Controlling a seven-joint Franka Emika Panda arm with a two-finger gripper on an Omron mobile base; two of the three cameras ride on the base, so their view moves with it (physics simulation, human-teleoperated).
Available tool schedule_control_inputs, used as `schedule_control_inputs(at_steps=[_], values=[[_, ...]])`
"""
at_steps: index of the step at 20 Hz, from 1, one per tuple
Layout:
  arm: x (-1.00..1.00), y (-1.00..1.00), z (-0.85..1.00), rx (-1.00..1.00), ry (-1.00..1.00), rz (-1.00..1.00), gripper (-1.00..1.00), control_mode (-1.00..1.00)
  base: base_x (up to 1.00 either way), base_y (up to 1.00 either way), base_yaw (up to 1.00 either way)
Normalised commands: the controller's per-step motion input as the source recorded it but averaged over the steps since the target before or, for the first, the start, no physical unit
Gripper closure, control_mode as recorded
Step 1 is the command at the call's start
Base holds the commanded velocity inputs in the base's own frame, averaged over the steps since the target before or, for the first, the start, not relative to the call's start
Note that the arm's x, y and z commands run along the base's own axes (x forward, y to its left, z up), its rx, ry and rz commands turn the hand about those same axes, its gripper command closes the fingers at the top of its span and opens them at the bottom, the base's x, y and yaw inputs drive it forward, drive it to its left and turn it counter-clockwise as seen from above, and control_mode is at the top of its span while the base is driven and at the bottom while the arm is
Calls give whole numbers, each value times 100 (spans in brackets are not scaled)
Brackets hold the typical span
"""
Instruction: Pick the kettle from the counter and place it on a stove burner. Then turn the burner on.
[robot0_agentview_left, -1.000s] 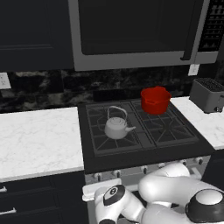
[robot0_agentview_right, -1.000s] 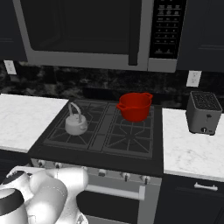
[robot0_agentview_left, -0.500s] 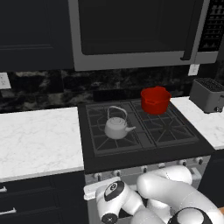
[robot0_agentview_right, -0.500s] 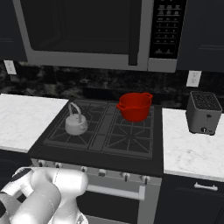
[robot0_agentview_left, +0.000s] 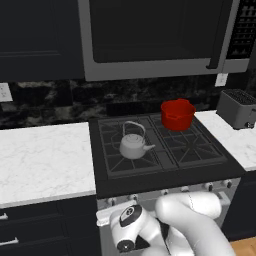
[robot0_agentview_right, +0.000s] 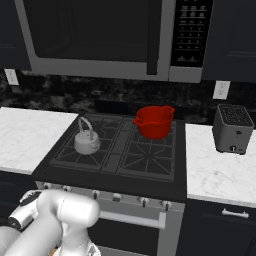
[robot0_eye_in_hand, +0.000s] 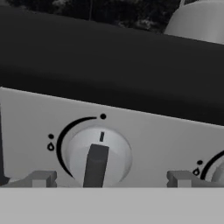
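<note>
- Kettle (robot0_agentview_left: 133, 145) sits on the front-left burner (robot0_agentview_left: 131, 152), off the tabletop (robot0_agentview_left: 42, 157): placement done.
- Claw (robot0_eye_in_hand: 109, 178) open, straddling the knob (robot0_eye_in_hand: 97, 155), not gripping.
- Left: turn the burner on.

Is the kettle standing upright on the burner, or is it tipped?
Upright. The kettle sits level on the front left burner grate, handle arching above it, spout pointing toward the stove's middle.

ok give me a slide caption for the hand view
Open claw straddling a stove knob on the front panel, kettle above on the cooktop.
</note>
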Motion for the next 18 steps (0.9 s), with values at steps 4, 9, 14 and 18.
schedule_control_inputs(at_steps=[4,9,14,18], values=[[23,2,-13,0,0,0,-100,-100,0,0,0],[8,19,-7,0,-1,0,-100,-100,0,0,0],[0,17,2,0,-12,0,-100,-100,0,0,0],[0,8,16,0,-11,0,-100,-100,0,0,0]])
